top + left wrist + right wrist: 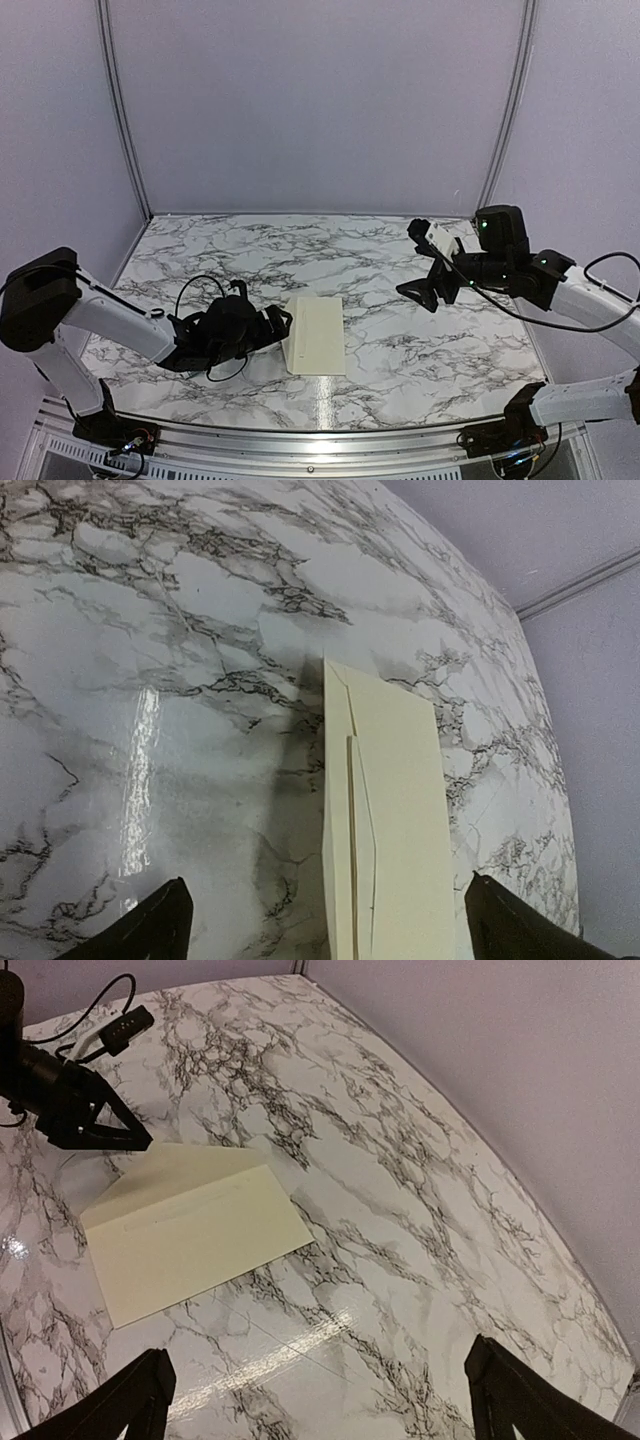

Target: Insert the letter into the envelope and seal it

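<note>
Marble worktop [400, 260] holds the envelope [316, 335], flap open; letter unseen, likely inside. Left tool [280, 328] beside it and right tool [418, 296], well apart, both gape empty. Press the flap evenly, no sliding.

Matt paper envelope [316, 334], glossy marbled table [400, 335]

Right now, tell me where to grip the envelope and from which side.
Grip the envelope by its left long edge, the flap side, coming low from the left with the open left gripper beside it. It lies flat on the table, so a pinch from above finds little; that open flap looks slightly lifted.
</note>
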{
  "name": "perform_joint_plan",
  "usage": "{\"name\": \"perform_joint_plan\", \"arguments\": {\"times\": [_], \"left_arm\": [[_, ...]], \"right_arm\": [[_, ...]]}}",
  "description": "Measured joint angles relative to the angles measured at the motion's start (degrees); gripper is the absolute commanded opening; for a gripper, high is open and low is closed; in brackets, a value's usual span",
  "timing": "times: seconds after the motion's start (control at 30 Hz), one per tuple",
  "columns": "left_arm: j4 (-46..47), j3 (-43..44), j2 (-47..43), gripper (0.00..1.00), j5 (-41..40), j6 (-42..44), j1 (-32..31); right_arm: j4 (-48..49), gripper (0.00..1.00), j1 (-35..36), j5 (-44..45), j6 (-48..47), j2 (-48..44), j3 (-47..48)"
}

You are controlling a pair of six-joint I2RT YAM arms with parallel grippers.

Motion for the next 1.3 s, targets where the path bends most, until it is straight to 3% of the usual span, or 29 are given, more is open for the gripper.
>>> {"name": "perform_joint_plan", "arguments": {"times": [0.17, 0.43, 0.67, 0.7, 0.87, 0.97, 1.1, 1.3], "left_arm": [[-6.73, -0.57, -13.42, 0.99, -1.77, 7.52, 0.00], [-25.42, 10.88, -26.80, 0.99, -6.78, 28.72, 0.00], [-45.03, 19.85, -28.70, 0.99, -16.81, 37.42, 3.76], [-47.06, 20.74, -28.39, 0.95, -16.48, 39.71, 5.01], [-56.06, 21.88, -27.47, 0.69, -6.49, 47.54, 10.12], [-61.61, 23.21, -24.17, 0.60, 2.19, 48.92, 12.46], [-69.79, 24.33, -16.87, 0.61, 10.67, 49.03, 13.51], [-78.40, 22.60, -12.68, 0.67, 15.91, 49.09, 13.81]], "right_arm": [[-1.77, 0.99, -0.02, 2.62, -0.52, 0.02, 3.98], [-1.25, 0.94, -0.04, 1.81, -1.66, 0.92, 5.42], [-6.03, 0.86, -0.04, -3.72, -4.85, 10.38, 13.09], [-6.64, 0.85, -0.04, -4.00, -5.11, 11.02, 13.77], [-8.90, 0.80, -0.04, -4.02, -6.60, 13.60, 17.31], [-10.16, 0.79, -0.04, -4.02, -7.15, 13.68, 17.46], [-11.23, 0.77, -0.04, -4.52, -7.85, 14.36, 17.31], [-12.09, 0.75, -0.04, -7.74, -7.98, 17.22, 16.81]]}}
